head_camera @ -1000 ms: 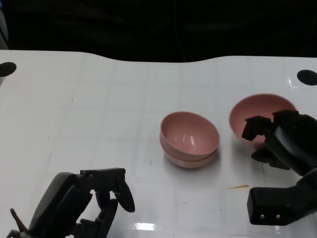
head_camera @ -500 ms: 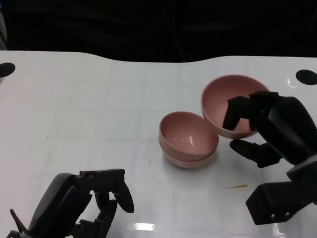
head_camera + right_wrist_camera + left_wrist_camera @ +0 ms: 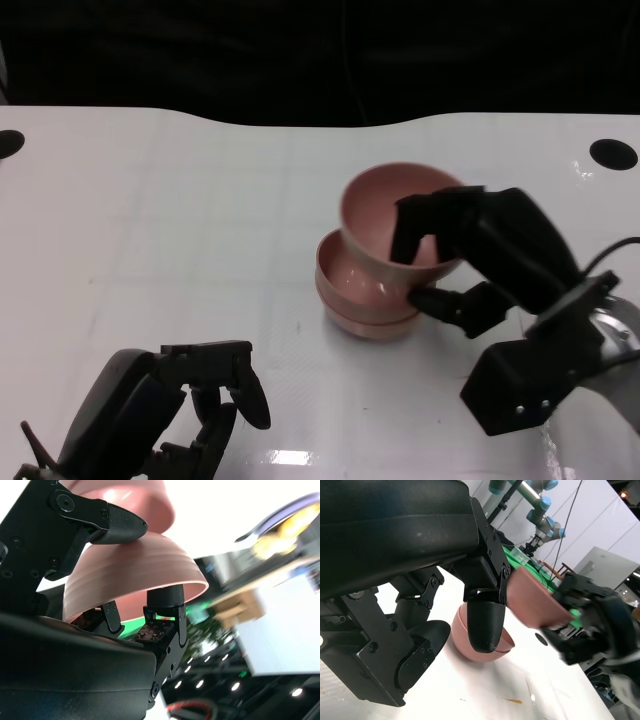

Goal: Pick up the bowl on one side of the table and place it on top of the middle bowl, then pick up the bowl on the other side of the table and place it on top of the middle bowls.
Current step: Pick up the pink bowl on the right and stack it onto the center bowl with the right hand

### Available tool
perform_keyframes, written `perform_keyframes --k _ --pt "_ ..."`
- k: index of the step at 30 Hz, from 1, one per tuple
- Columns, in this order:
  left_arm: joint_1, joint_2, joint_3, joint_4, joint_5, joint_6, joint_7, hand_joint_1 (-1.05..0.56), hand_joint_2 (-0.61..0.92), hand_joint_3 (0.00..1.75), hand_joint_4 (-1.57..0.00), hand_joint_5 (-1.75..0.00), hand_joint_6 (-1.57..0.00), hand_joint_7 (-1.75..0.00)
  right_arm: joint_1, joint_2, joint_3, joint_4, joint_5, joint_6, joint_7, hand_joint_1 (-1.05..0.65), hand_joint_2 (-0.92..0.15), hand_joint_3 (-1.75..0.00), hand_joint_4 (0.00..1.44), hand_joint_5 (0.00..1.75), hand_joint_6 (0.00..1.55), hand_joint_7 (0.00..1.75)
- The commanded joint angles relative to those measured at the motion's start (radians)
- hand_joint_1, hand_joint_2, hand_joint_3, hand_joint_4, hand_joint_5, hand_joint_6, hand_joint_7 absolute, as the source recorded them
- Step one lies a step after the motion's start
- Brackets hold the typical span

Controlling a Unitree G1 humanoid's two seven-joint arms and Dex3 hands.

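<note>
Two pink bowls sit nested as a stack (image 3: 345, 290) at the middle of the white table (image 3: 180, 220). My right hand (image 3: 470, 255) grips a third pink bowl (image 3: 385, 215) by its near rim and holds it tilted, just above and slightly right of the stack. The right wrist view shows the held bowl (image 3: 130, 575) pinched between fingers inside and outside its wall, with the stack (image 3: 130, 500) close beyond. My left hand (image 3: 185, 405) rests low at the front left, fingers curled, nothing in it. In the left wrist view the stack (image 3: 460, 637) and the held bowl (image 3: 535, 597) show past the left hand's fingers.
Black round holes lie at the table's far corners, left (image 3: 8, 143) and right (image 3: 612, 153). A dark edge runs behind the table. A lab with robot arms and green surfaces shows behind in the left wrist view.
My right hand lifted the right-side bowl off the table and carried it left, over the middle stack. The left hand stayed where it was.
</note>
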Motion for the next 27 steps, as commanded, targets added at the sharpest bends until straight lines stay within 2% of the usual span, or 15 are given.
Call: perform_keyframes --k 1,8,10,12,13,14,16,17,19,22,25,27 --pt "-0.001 0.014 0.004 0.012 0.006 -0.018 0.010 0.05 0.21 1.57 -0.92 -1.63 -0.88 -1.36 -0.049 0.015 0.010 0.051 0.014 -0.020 0.031 -0.14 -0.27 -1.38 0.98 1.75 0.82 1.63" --pt "0.003 0.014 0.005 0.003 0.007 -0.008 0.005 0.04 0.21 1.57 -0.91 -1.64 -0.87 -1.37 -0.065 0.044 0.027 0.101 0.005 -0.005 0.057 -0.12 -0.27 -1.39 0.96 1.75 0.86 1.52" --pt "0.001 0.014 0.004 0.007 0.008 -0.012 0.007 0.03 0.21 1.57 -0.91 -1.64 -0.87 -1.37 -0.065 0.051 0.029 0.110 0.009 0.000 0.066 -0.10 -0.27 -1.38 0.94 1.73 0.89 1.30" --pt "0.001 0.014 0.004 0.010 0.007 -0.014 0.007 0.03 0.21 1.57 -0.90 -1.64 -0.87 -1.37 -0.066 0.048 0.033 0.114 -0.001 0.004 0.069 -0.11 -0.30 -1.20 0.85 1.54 0.86 0.96" --pt "0.000 0.014 0.004 0.011 0.006 -0.015 0.006 0.03 0.21 1.57 -0.90 -1.64 -0.87 -1.37 -0.067 0.044 0.035 0.113 -0.006 0.007 0.075 -0.14 -0.34 -1.06 0.77 1.26 0.83 0.69" --pt "0.000 0.015 0.005 0.014 0.006 -0.019 0.007 0.03 0.21 1.57 -0.90 -1.64 -0.87 -1.37 -0.067 0.039 0.037 0.111 -0.013 0.010 0.079 -0.16 -0.37 -0.99 0.74 1.08 0.82 0.54" --pt "-0.002 0.015 0.006 0.020 0.007 -0.028 0.011 0.04 0.22 1.56 -0.90 -1.64 -0.87 -1.36 -0.065 0.027 0.040 0.105 -0.030 0.011 0.077 -0.23 -0.41 -0.88 0.66 0.75 0.80 0.32" --pt "-0.002 0.015 0.006 0.023 0.006 -0.029 0.011 0.04 0.22 1.56 -0.90 -1.64 -0.87 -1.36 -0.063 0.020 0.040 0.100 -0.038 0.011 0.075 -0.25 -0.43 -0.84 0.66 0.67 0.80 0.27" --pt "-0.002 0.015 0.007 0.025 0.005 -0.030 0.009 0.03 0.23 1.55 -0.90 -1.63 -0.87 -1.36 -0.057 0.010 0.039 0.086 -0.047 0.017 0.080 -0.30 -0.53 -0.71 0.63 0.59 0.82 0.19" --pt "-0.002 0.018 0.009 0.026 0.010 -0.031 0.010 0.02 0.24 1.54 -0.90 -1.64 -0.86 -1.36 -0.047 -0.006 0.040 0.063 -0.064 0.027 0.079 -0.36 -0.70 -0.43 0.59 0.61 0.82 0.11" --pt "-0.001 0.020 0.011 0.028 0.013 -0.032 0.010 0.01 0.24 1.54 -0.89 -1.64 -0.86 -1.36 -0.037 -0.020 0.041 0.040 -0.078 0.034 0.073 -0.38 -0.80 -0.25 0.58 0.62 0.82 0.07" --pt "0.000 0.020 0.012 0.029 0.014 -0.033 0.011 0.01 0.24 1.54 -0.89 -1.64 -0.86 -1.36 -0.029 -0.028 0.040 0.022 -0.084 0.041 0.078 -0.40 -0.84 -0.19 0.58 0.61 0.81 0.05"
